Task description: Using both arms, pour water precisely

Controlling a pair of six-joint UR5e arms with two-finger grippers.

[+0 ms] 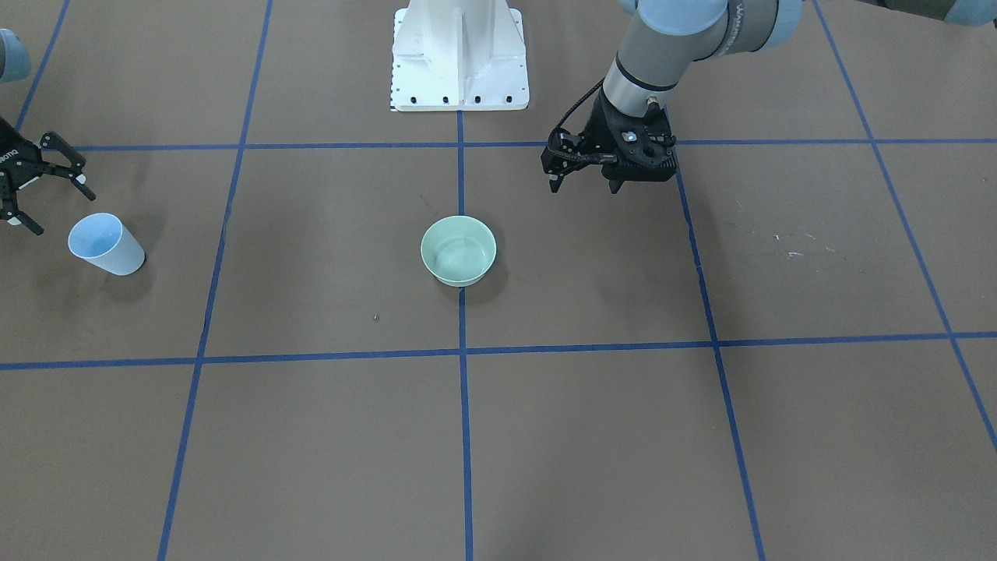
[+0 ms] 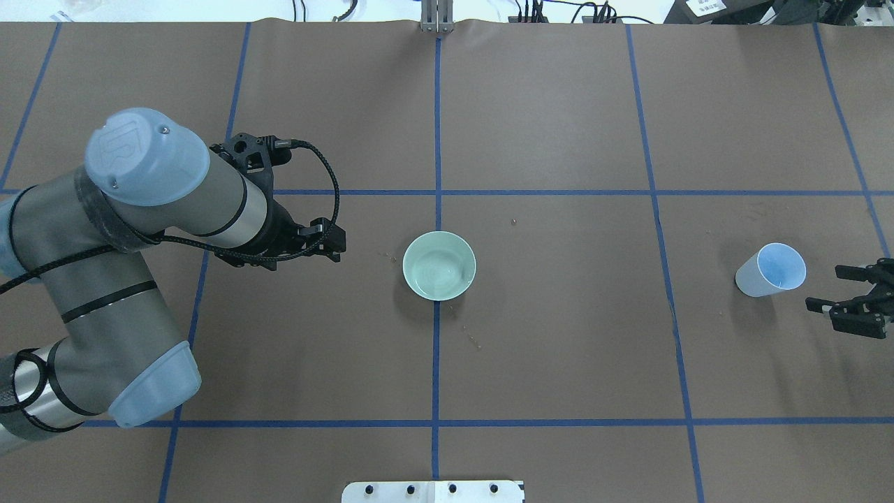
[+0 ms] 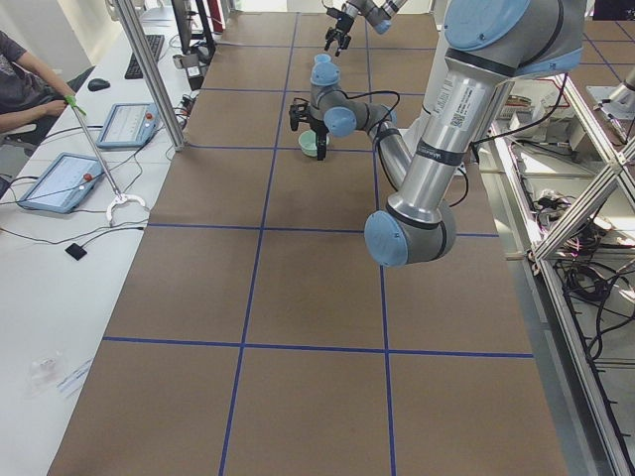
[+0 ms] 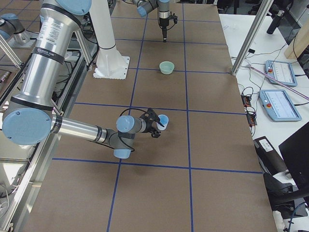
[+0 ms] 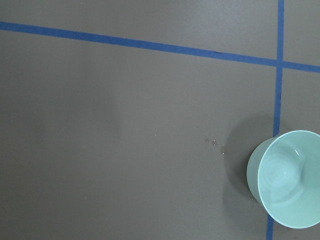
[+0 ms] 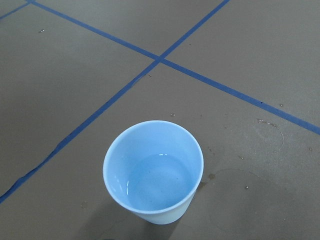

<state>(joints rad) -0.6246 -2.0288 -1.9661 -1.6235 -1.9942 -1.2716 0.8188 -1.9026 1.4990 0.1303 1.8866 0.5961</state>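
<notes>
A pale blue cup (image 1: 105, 244) (image 2: 770, 270) stands upright at the table's right end. The right wrist view looks down into the cup (image 6: 154, 172), where the water (image 6: 160, 184) shows as a faint sheen at the bottom. My right gripper (image 1: 62, 212) (image 2: 824, 286) is open just beside the cup, not touching it. A mint-green bowl (image 1: 459, 250) (image 2: 439, 265) (image 5: 287, 177) sits at the table's centre on a blue line. My left gripper (image 1: 584, 187) (image 2: 334, 246) hangs open above the table, to the bowl's left and holding nothing.
A white pedestal (image 1: 459, 54) is fixed at the robot's edge of the table. Small droplets (image 5: 215, 143) lie on the brown surface near the bowl. Blue tape lines grid the table. A person (image 3: 20, 79) sits at a side desk with tablets.
</notes>
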